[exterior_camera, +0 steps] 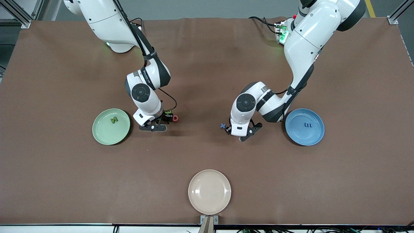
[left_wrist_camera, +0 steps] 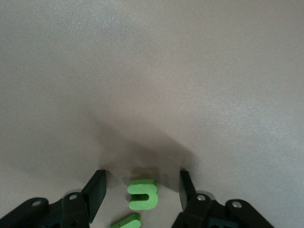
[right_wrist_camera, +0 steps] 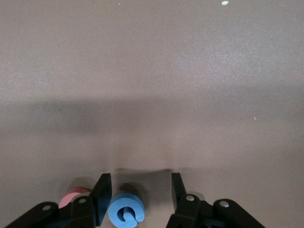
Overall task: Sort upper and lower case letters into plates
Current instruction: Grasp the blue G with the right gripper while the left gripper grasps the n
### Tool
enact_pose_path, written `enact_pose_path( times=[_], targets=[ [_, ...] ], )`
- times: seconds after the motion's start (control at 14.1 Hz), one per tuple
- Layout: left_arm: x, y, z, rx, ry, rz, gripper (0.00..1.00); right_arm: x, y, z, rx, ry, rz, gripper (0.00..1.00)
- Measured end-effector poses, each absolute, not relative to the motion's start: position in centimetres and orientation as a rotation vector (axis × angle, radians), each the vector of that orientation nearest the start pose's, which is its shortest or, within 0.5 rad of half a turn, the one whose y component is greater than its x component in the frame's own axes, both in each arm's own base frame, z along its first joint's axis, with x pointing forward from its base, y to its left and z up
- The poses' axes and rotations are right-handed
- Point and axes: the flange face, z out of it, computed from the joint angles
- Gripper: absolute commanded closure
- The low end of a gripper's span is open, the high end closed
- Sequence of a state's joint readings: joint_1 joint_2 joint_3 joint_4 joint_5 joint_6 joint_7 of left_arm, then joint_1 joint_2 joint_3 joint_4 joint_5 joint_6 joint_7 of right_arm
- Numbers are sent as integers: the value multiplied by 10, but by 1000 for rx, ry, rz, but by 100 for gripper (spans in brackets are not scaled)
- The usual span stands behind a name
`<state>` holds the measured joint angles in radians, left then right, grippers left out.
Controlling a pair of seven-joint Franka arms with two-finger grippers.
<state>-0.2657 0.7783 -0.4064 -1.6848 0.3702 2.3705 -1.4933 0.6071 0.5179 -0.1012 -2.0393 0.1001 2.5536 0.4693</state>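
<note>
Left gripper (left_wrist_camera: 141, 192): positioned low over the brown table surface (exterior_camera: 207, 155), between the table centre and the blue round shallow plate (exterior_camera: 315, 136). In the left wrist view its two black fingers (left_wrist_camera: 96, 194) are spread wide, with a bright green block letter (left_wrist_camera: 142, 194) lying on the table in the gap between them, touching neither finger. A second bright green piece (left_wrist_camera: 126, 221) lies just beside that letter, only partly visible. In the front view a small dark blue cross-shaped letter (exterior_camera: 223, 126) lies on the table just beside the gripper body, toward the right arm's end of the table.

Right gripper (right_wrist_camera: 141, 192): positioned low over the table beside the pale green round shallow plate (exterior_camera: 102, 136). In the right wrist view its black fingers (right_wrist_camera: 101, 192) are spread wide around a light blue rounded letter (right_wrist_camera: 126, 212) resting on the table; contact with either finger cannot be determined. A pink-red rounded letter (right_wrist_camera: 75, 196) lies just outside one finger. The front view shows this red ring-shaped piece (exterior_camera: 175, 118) and a green piece (exterior_camera: 168, 113) at the gripper's tip.

Plates: the pale green plate holds one green letter (exterior_camera: 114, 120). The blue plate holds one dark blue letter (exterior_camera: 308, 124). A cream-beige round plate (exterior_camera: 209, 191) sits nearest the front camera, well apart from both grippers.
</note>
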Motion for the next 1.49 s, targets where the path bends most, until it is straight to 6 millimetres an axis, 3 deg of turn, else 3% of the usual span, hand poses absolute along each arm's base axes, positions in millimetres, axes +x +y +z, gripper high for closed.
enact_pose_path(
  times=[0.5, 0.92, 1.2, 1.49],
  targets=[
    [542, -400, 174, -2987, -1000, 48, 37, 517, 299, 175, -3138, 79, -4, 41],
    [541, -402, 175, -2991, -995, 48, 63, 515, 304, 175, -3138, 119, -1, 41],
    [541, -403, 176, -2987, -1015, 47, 84, 505, 317, 175, -3145, 133, 16, 41],
    [543, -398, 180, -2957, -1025, 58, 88, 491, 326, 177, -3173, 112, 97, 41]
  ],
)
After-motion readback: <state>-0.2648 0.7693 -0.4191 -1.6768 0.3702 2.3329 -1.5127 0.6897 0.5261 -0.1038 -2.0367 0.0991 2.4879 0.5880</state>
